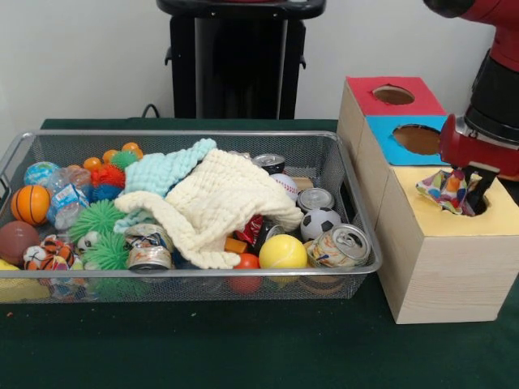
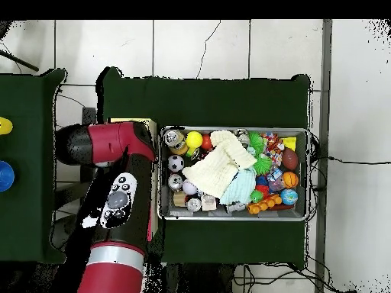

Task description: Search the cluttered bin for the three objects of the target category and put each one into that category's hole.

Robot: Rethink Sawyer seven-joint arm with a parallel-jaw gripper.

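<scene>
My end effector (image 1: 471, 188) grips the patterned cloth (image 1: 443, 191) over the yellow hole (image 1: 478, 204); if released now, its folds at nine o'clock could catch the rim.

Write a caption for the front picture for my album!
The claw drops a colorful cloth into the yellow hole beside a messy bin.

green-clothed table (image 1: 243, 348) bears a wire mesh bin (image 1: 203, 279) beside a wooden box (image 1: 442, 275)
</scene>
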